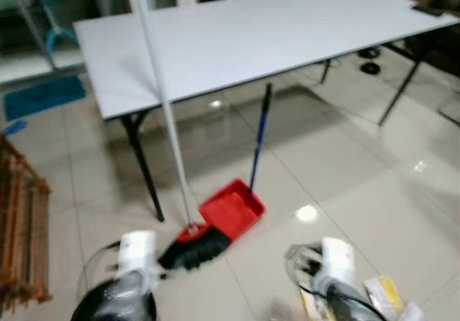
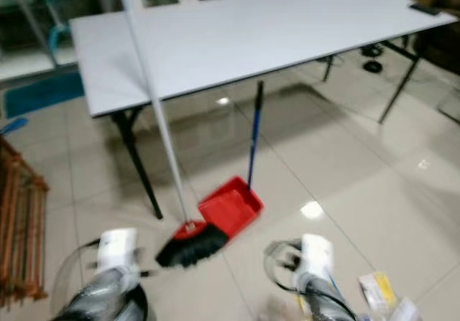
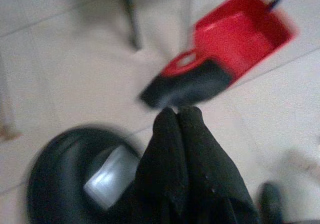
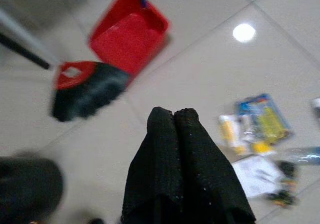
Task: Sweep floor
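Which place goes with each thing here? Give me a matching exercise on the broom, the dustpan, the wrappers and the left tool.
Things:
1. broom head
2. dustpan
3. wrappers
4. left tool

Places or states:
A. scattered on the tiles near the right arm
B. red, standing by the table, blue handle upright
C. fingers together, holding nothing
D. black bristles at the dustpan's mouth

Pairs: 1-D, 2-B, 3-A, 4-C
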Available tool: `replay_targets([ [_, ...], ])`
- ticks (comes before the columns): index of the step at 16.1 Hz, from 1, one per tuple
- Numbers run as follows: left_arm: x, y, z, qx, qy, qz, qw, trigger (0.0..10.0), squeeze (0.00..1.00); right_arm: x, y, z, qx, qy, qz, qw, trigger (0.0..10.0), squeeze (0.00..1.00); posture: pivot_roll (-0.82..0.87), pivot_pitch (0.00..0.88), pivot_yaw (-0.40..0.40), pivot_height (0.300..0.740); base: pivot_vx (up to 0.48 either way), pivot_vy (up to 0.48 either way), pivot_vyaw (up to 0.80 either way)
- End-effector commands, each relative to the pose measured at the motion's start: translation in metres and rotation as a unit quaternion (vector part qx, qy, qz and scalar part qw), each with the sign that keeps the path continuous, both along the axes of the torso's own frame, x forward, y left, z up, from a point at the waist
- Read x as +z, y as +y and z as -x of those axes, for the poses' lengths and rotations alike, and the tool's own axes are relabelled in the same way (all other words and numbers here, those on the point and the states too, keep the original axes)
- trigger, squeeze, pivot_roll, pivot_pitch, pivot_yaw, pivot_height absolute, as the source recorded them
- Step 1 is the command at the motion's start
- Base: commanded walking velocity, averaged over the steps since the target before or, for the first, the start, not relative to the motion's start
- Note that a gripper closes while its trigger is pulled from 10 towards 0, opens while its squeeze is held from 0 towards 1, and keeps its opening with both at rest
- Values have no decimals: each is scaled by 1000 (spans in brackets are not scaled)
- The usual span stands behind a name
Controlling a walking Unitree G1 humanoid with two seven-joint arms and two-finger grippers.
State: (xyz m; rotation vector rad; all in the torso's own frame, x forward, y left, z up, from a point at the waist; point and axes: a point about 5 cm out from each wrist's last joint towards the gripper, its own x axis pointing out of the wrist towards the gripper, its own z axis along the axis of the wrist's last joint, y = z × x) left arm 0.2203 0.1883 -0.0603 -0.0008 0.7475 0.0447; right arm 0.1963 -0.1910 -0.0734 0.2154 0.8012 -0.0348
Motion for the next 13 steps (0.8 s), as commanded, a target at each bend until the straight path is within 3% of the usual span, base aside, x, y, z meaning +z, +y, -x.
replay_targets([
  [1,-1,14,6,9,8,-17,1000,10000,0,5,9,-11,7,-18,-7,1000,10000,0,-3,0,-2,740,435,0,0],
  [10,-1,14,5,13,3,-17,1000,10000,0,4,9,-9,2,-17,-10,1000,10000,0,-7,2,-3,740,416,0,0],
  [13,0,14,4,14,5,-17,1000,10000,0,4,10,-9,2,-16,-12,1000,10000,0,-5,12,-4,740,0,0,0],
])
